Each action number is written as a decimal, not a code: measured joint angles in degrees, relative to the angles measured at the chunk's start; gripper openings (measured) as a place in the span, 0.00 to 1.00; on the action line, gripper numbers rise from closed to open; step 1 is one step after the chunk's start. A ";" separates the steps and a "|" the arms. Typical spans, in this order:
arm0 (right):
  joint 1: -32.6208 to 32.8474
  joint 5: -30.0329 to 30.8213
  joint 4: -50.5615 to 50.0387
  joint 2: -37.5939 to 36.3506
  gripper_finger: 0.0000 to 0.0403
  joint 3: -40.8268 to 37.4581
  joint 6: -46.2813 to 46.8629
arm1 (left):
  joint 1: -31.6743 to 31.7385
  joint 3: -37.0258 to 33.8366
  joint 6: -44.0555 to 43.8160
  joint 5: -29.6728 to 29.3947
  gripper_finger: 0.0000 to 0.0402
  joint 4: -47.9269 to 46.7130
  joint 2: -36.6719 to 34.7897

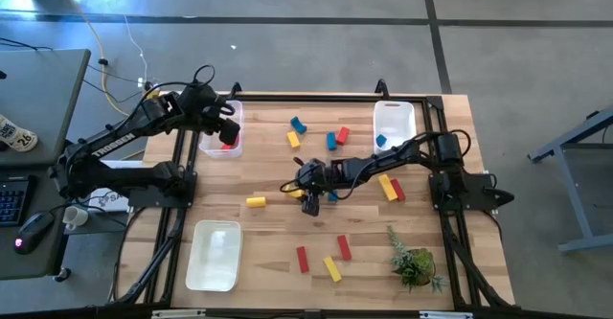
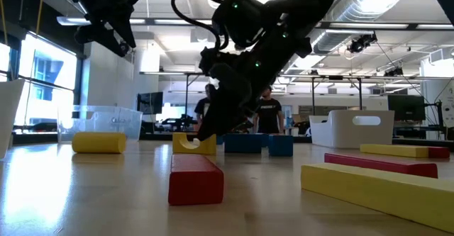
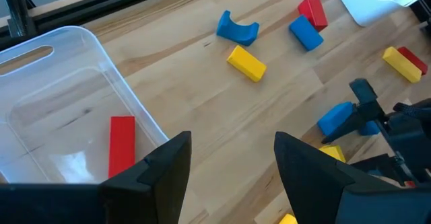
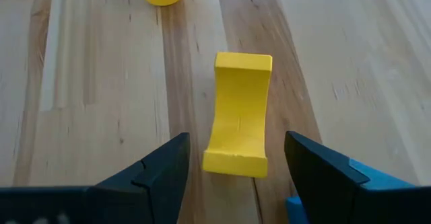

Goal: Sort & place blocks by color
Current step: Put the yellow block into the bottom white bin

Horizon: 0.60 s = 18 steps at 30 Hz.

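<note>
Red bar (image 2: pixel 196 178): lying nearest the low camera, on the table (image 1: pixel 268 233).
Long yellow bar (image 2: pixel 376 186): lying just right of it in that view, a red one behind it.
Right gripper (image 4: pixel 232 167): hovering low at mid-table, fingers standing apart on either side of the yellow arch block, not pinching it.
Yellow arch block (image 4: pixel 239 113): lying on the wood between those fingers, curved side up; a blue block (image 4: pixel 293 207) is sitting just beside one finger.
Yellow cylinder (image 1: pixel 256 201): lying left of the right gripper, apart from it.
Mid-table blocks: blue arch (image 3: pixel 237 30), yellow bar (image 3: pixel 246 62), blue block (image 3: pixel 306 33) and red block (image 3: pixel 312 12) are lying loose toward the far edge.
Left gripper (image 3: pixel 232 160): hanging above the far-left bin, fingers part open, holding nothing.
Far-left bin (image 1: pixel 232 118): holding one red bar (image 3: pixel 122 145).
Far-right bin (image 1: pixel 393 113): holding a blue piece (image 1: pixel 381 141).
Near bin (image 1: pixel 214 255): sitting at the table's near left.
Plant (image 1: pixel 414 258): standing at the near right corner.
</note>
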 joint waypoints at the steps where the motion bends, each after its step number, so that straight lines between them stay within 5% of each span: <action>1: 0.00 0.07 -0.05 0.02 0.57 0.00 -0.02 | 0.00 -0.02 0.01 0.00 0.50 0.00 0.00; 18: -0.07 -0.30 -2.70 0.55 0.48 0.25 0.36 | 0.00 -0.02 0.00 -0.01 0.50 0.02 0.02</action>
